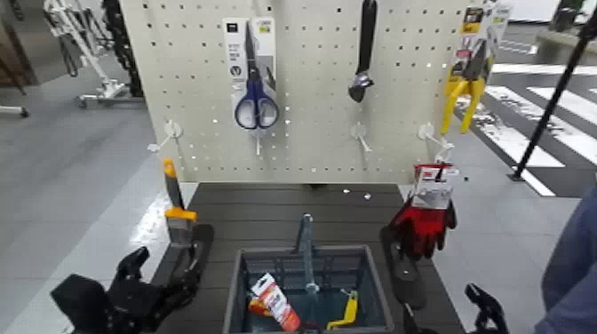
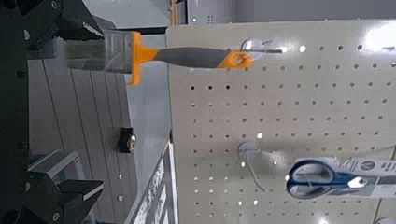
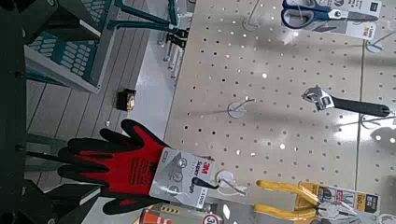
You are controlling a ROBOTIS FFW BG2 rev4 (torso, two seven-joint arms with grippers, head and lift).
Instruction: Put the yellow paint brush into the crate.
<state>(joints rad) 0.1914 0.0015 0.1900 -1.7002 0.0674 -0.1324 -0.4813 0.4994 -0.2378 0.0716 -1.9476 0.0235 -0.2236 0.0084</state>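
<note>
In the head view, the yellow paint brush (image 1: 180,215) is hanging at the pegboard's (image 1: 311,107) lower left corner, its long axis running nearly upright, handle end up and bristle block down. The left gripper (image 1: 167,265) is waiting below it, open and holding nothing, with the bristle end pointing down towards it. The left arm is clearly the nearer one; the right gripper (image 1: 447,304) is standing well apart, on the far side of the crate (image 1: 384,298), below the red gloves (image 1: 428,226). The crate is sitting between the two arms, to the right of the left gripper, and is already holding a red and white tube (image 1: 282,308) and a small yellow piece (image 1: 347,311).

In the left wrist view, the open gripper is facing the bristle end, and the brush is lying off-centre, closer to one finger than to the other. The handle is stretching away from the gripper to a hook (image 2: 264,49). The coming grasp is probably calling for a small sideways shift to centre the brush; whether the finger is touching the bristles, I cannot tell.

In the right wrist view, the right gripper is standing open and empty, the gloves hanging before it, and the brush is not showing.
</note>
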